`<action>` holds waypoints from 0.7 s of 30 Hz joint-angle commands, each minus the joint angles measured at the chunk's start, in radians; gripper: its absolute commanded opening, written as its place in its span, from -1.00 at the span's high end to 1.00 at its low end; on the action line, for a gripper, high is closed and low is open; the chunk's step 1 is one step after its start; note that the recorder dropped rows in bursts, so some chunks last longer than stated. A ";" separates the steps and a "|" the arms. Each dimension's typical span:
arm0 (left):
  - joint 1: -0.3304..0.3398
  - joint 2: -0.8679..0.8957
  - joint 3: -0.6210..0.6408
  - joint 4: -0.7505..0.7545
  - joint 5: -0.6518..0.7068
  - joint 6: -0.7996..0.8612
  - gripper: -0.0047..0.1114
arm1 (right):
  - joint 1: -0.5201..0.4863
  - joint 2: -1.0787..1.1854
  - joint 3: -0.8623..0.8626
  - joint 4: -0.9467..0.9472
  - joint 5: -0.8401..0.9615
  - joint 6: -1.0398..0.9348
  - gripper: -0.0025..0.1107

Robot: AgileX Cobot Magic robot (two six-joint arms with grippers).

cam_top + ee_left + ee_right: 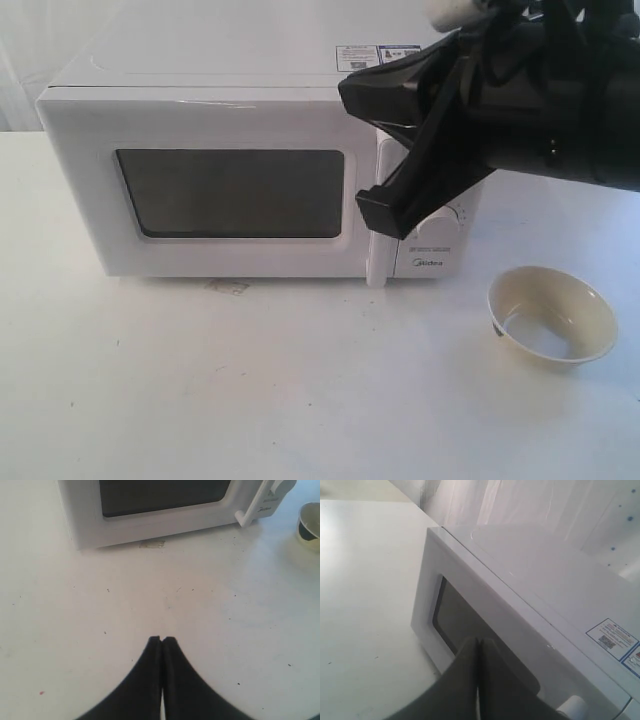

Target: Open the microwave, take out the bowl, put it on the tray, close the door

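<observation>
The white microwave (240, 60) stands at the back of the table with its door (230, 195) closed and the bar handle (376, 250) upright beside the dial panel. A cream bowl (550, 315) sits on the bare table to the microwave's front right, also in the left wrist view (310, 522). No tray is in view. My right gripper (347, 97) hangs shut and empty in front of the door's upper right, near the handle (574, 706); its tips (479, 640) show over the window. High over the table before the microwave (150, 520) is my left gripper (163, 639), shut and empty.
A small tan mark (226, 287) lies on the white table just before the door. White curtain hangs behind the microwave (530, 510). Stickers (375, 55) sit on the microwave's top right.
</observation>
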 commanded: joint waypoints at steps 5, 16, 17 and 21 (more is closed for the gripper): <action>-0.003 -0.007 0.002 -0.005 0.007 -0.004 0.92 | 0.005 -0.011 0.010 0.001 0.016 0.004 0.96; -0.003 -0.007 0.002 -0.005 0.007 -0.004 0.92 | 0.005 -0.114 0.016 0.001 0.101 0.020 0.96; -0.003 -0.007 0.002 -0.005 0.007 -0.004 0.92 | 0.005 -0.133 0.016 -0.002 0.110 0.020 0.96; -0.003 -0.007 0.002 -0.005 0.007 -0.004 0.92 | 0.005 -0.223 0.016 -0.004 0.151 0.020 0.96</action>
